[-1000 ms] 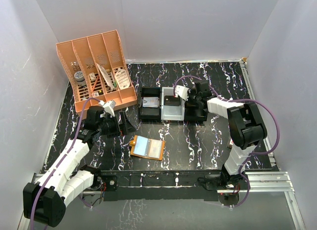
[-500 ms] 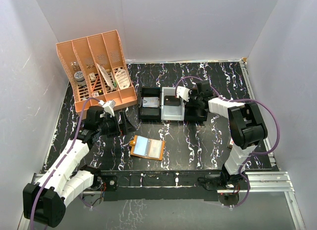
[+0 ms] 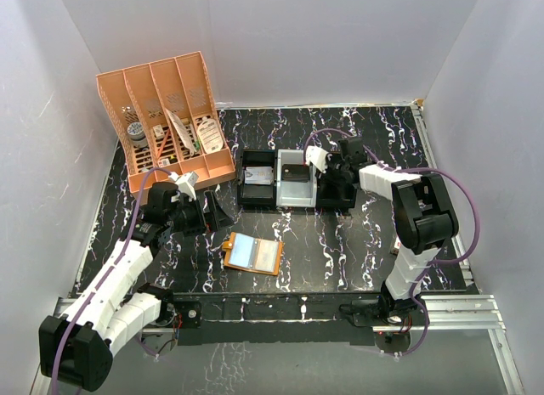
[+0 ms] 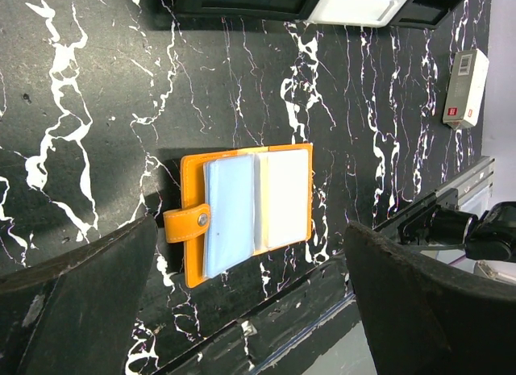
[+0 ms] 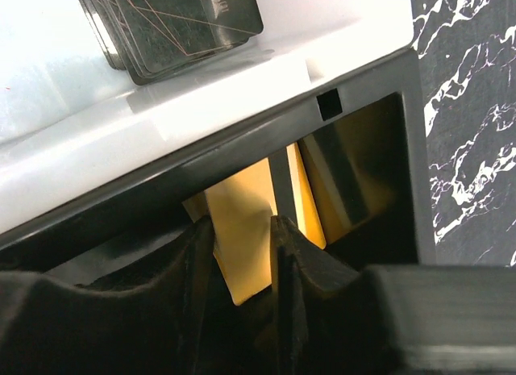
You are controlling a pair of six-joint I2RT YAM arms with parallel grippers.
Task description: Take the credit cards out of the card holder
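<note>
The card holder [image 3: 252, 253] lies open on the black marble table near the front rail, an orange bifold with its snap tab out to one side. In the left wrist view the card holder [image 4: 193, 230] shows two plastic sleeves [image 4: 230, 214] in its panels, one pale blue and one whiter. My left gripper [image 3: 216, 215] hovers just left of it, open wide, and its fingers [image 4: 251, 224] frame the wallet from above without touching it. My right gripper [image 3: 333, 176] is down inside the right black tray [image 3: 337, 194]. Its jaws [image 5: 242, 226] stand slightly apart over a gold-coloured card [image 5: 242, 206].
A large orange slotted organizer [image 3: 166, 123] stands at the back left. A white tray [image 3: 296, 189] with dark cards [image 5: 177, 20] sits between two black trays [image 3: 257, 181]. A small white box [image 4: 466, 89] lies toward the right side, near the metal front rail [image 3: 280, 306].
My right gripper's jaws have parted inside the right black tray, and the wrist has shifted slightly. The left arm and the card holder have not moved.
</note>
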